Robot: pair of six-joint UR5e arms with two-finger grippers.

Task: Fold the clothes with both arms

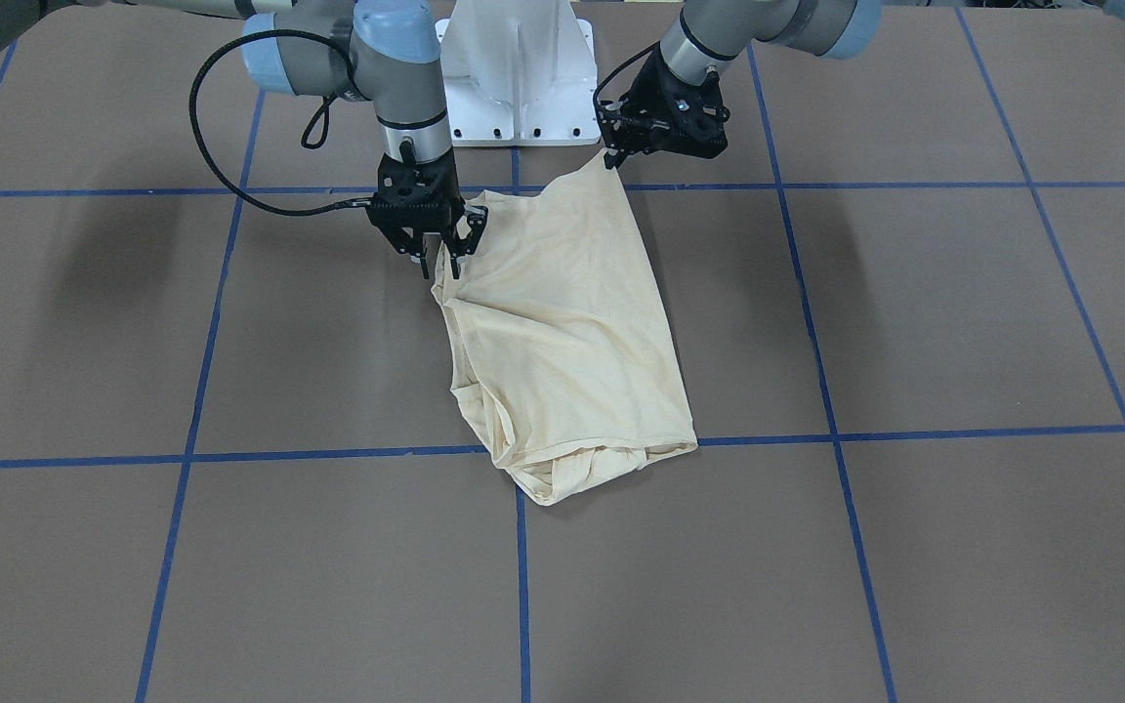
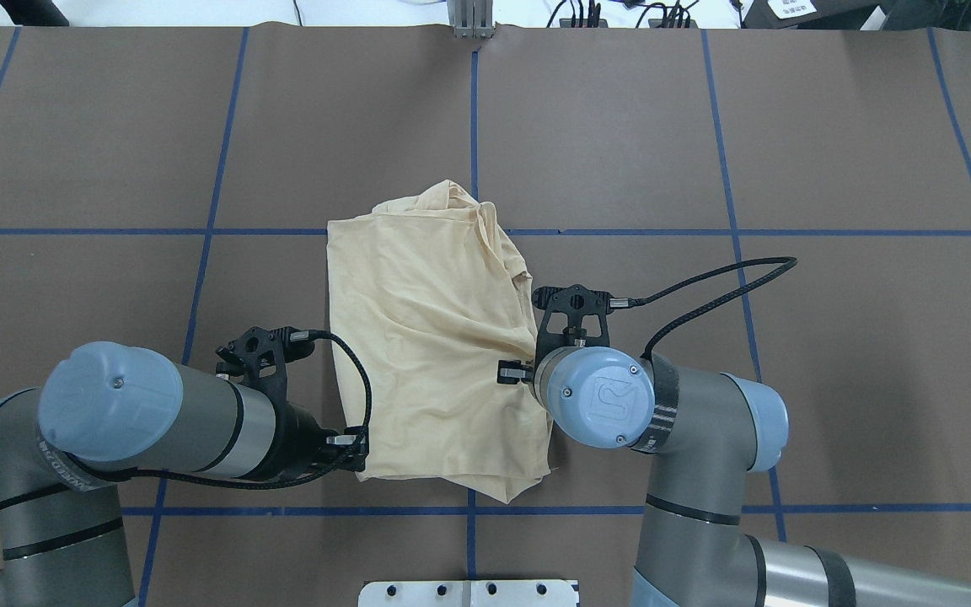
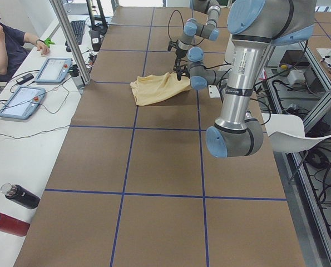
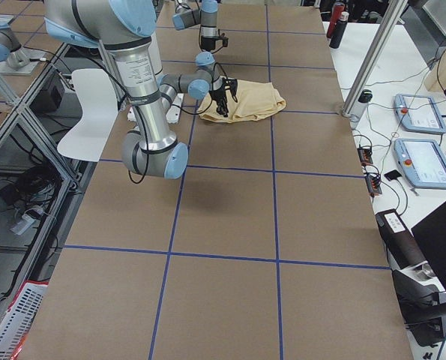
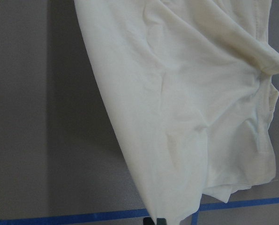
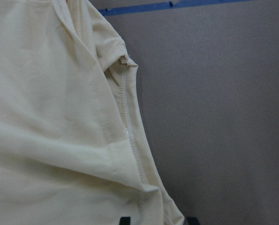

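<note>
Cream T-shirt (image 1: 562,332) in left end effector (image 1: 613,156)

You see the cream-yellow T-shirt (image 2: 426,337) lying folded on the brown table (image 2: 620,126), across a blue tape line (image 2: 620,232). The left arm (image 2: 157,413) reaches its near left corner; the right arm (image 2: 595,405) hangs over its right edge, wrist pointing down.

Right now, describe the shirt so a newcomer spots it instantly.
On the brown table gridded with blue tape, look just in front of the white pedestal, between the left arm and right arm. The shirt is the only pale cream-yellow cloth there, folded into a rumpled oblong.
</note>
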